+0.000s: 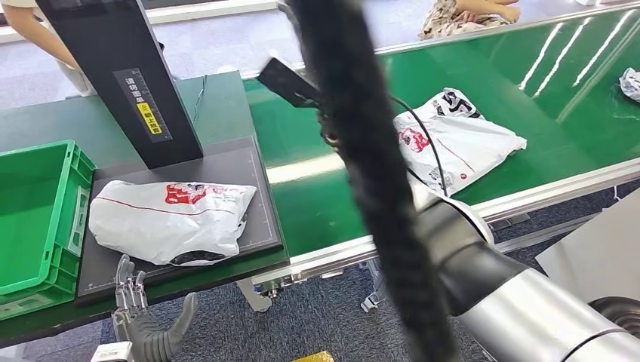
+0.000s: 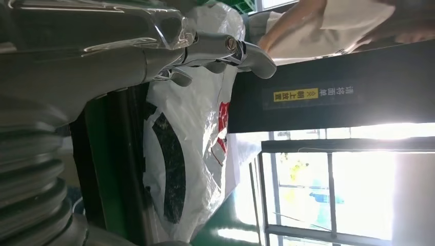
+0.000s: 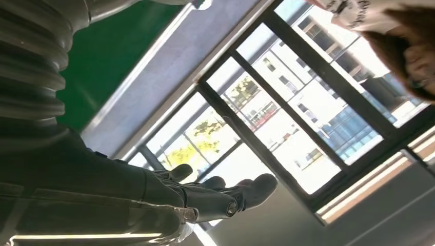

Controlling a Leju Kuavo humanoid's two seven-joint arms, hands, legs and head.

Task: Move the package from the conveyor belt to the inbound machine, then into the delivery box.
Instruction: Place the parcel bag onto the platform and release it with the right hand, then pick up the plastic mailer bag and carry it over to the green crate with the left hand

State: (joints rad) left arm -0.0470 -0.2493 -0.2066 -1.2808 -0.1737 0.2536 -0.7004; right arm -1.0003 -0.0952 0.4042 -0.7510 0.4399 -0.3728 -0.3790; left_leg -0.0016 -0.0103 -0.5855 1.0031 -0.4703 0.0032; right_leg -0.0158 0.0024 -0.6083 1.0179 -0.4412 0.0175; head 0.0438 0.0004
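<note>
White package (image 1: 170,220) lies flat on the dark inbound machine platform (image 1: 260,188), beside the green delivery box (image 1: 38,219). Left hand (image 1: 143,320) sits just below the platform edge, fingers apart, empty. Right hand (image 3: 205,192) is raised, fingers loosely extended, holding nothing. Second package (image 1: 453,139) lies on the conveyor belt (image 1: 332,188).
</note>
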